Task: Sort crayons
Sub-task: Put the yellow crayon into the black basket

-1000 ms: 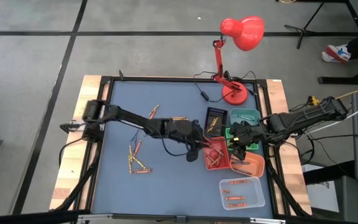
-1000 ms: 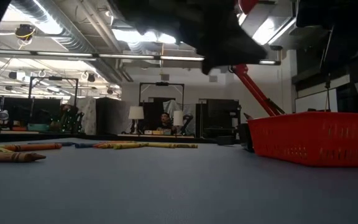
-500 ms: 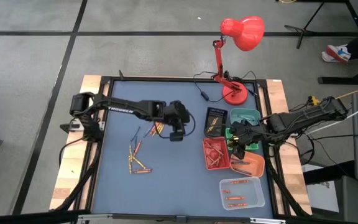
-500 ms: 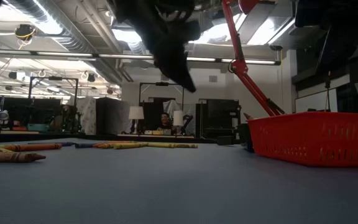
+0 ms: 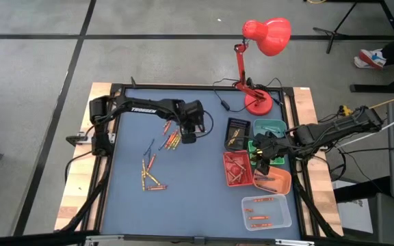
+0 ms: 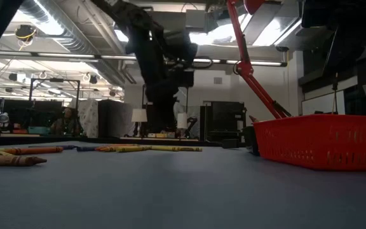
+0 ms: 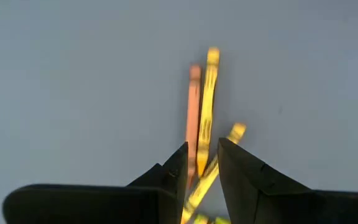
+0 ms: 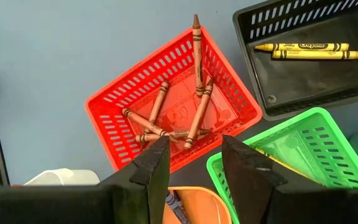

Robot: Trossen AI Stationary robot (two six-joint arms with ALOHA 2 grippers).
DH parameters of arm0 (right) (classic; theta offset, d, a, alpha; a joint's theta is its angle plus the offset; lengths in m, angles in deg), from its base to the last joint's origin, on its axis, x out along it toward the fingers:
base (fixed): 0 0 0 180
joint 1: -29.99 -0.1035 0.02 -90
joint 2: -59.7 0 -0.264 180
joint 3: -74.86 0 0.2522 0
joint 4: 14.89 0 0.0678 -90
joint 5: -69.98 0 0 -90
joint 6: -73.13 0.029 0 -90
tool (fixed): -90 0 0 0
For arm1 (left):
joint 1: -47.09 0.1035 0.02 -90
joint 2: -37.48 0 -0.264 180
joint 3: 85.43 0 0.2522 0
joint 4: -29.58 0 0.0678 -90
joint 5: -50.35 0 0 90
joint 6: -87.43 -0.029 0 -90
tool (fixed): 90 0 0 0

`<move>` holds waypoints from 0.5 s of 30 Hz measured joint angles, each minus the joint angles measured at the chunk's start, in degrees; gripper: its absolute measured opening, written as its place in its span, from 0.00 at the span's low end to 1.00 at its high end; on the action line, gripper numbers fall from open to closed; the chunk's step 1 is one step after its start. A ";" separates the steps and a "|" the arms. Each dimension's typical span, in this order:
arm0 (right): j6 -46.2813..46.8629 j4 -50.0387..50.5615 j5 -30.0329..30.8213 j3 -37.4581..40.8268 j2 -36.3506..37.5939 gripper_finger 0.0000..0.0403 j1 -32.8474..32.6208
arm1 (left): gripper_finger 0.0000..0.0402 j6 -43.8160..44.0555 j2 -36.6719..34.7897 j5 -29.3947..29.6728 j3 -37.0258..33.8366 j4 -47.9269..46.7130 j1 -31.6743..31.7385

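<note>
Yellow and orange crayons (image 7: 201, 118) lie on the blue table (image 5: 183, 198) right under my left gripper (image 7: 202, 163), and that little bunch is what I am hanging over. My two dark fingers (image 7: 174, 171) are apart with nothing between them, and one yellow crayon (image 7: 205, 112) shows in the gap, with an orange crayon (image 7: 193, 109) touching its side. That is my worry: the sticks lie so close together that if I come down and squeeze, I think I could pinch two at once, or push one away so it rolls off. I could also land on the slanted yellow one (image 7: 219, 163) just beside them and knock the bunch crooked. More crayons (image 5: 150, 174) lie well apart from this gripper, on the side away from the trays, and they still need sorting too. My right gripper (image 8: 194, 163) waits over the trays, fingers apart and holding nothing. Below it is the red tray (image 8: 107, 118) with brown and orange sticks inside, and one brown crayon (image 8: 196, 46) leans up over its wall, so a bump there might flip it out. Beside it, the black tray (image 8: 253, 28) holds two yellow crayons, and the green tray (image 8: 229, 174) sits near too.
</note>
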 joint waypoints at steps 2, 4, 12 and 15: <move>0.00 -0.01 0.00 -0.01 0.00 0.36 -0.02 | 0.18 -1.51 0.76 -0.44 0.00 -1.48 0.56; 0.00 0.05 0.00 -0.01 0.00 0.36 -0.02 | 0.18 -2.92 1.46 -1.18 0.00 -2.39 1.01; 0.00 0.03 0.00 -0.02 0.00 0.36 -0.02 | 0.18 -8.25 2.57 -2.73 0.00 -3.48 1.09; 0.00 0.03 0.00 -0.01 0.00 0.36 -0.02 | 0.18 -8.94 2.75 -2.60 0.00 -3.47 1.09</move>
